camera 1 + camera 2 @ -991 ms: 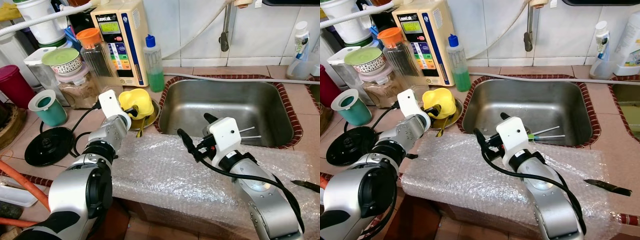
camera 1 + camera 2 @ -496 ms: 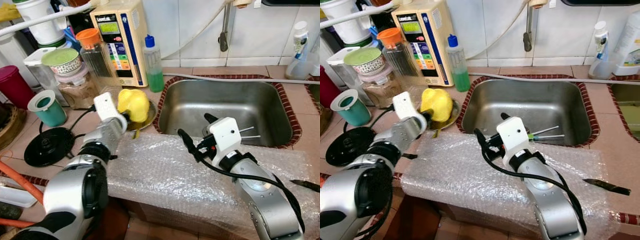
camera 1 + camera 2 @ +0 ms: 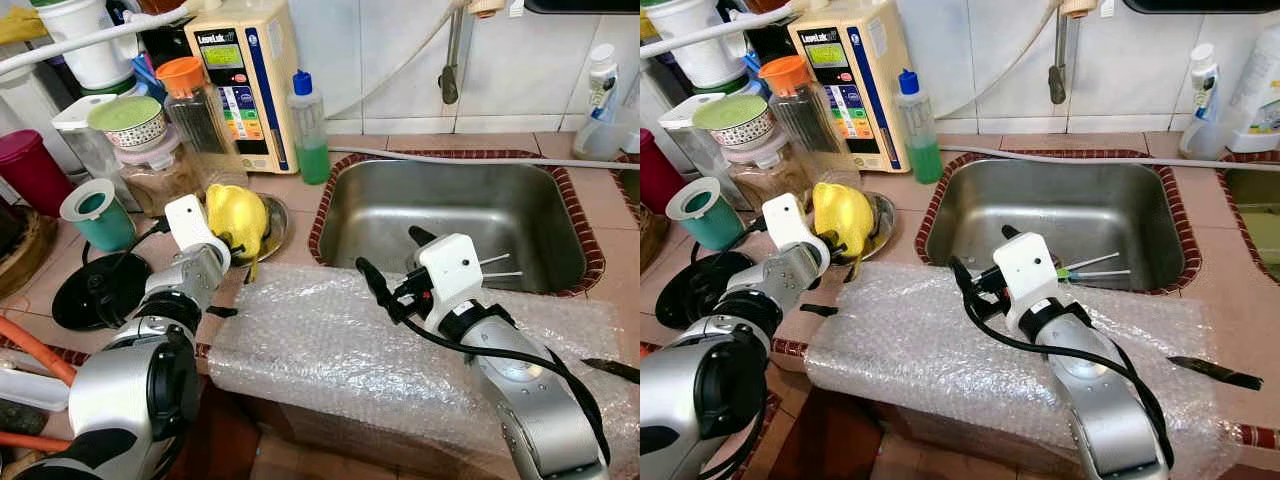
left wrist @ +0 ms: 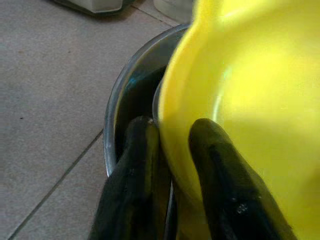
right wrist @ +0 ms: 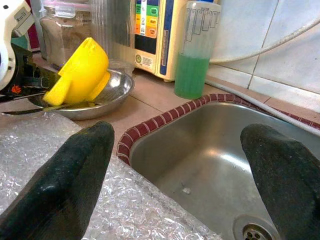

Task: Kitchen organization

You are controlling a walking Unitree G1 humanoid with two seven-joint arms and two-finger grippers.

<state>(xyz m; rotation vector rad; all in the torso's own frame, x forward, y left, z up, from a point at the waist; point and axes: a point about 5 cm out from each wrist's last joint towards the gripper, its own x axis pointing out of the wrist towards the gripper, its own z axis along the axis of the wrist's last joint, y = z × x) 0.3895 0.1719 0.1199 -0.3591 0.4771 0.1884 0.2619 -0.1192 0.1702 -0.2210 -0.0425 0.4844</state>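
Nearest us, our right gripper hangs spread wide over the bubble wrap beside the sink. Our left gripper pinches the rim of the tipped yellow plastic bowl, which rests in a steel dish. Behind, the ioniser reads "LeveLuk".

A home kitchen: a steel sink is set in a tiled counter under a wall tap, with dish soap, storage jars and a kettle base.
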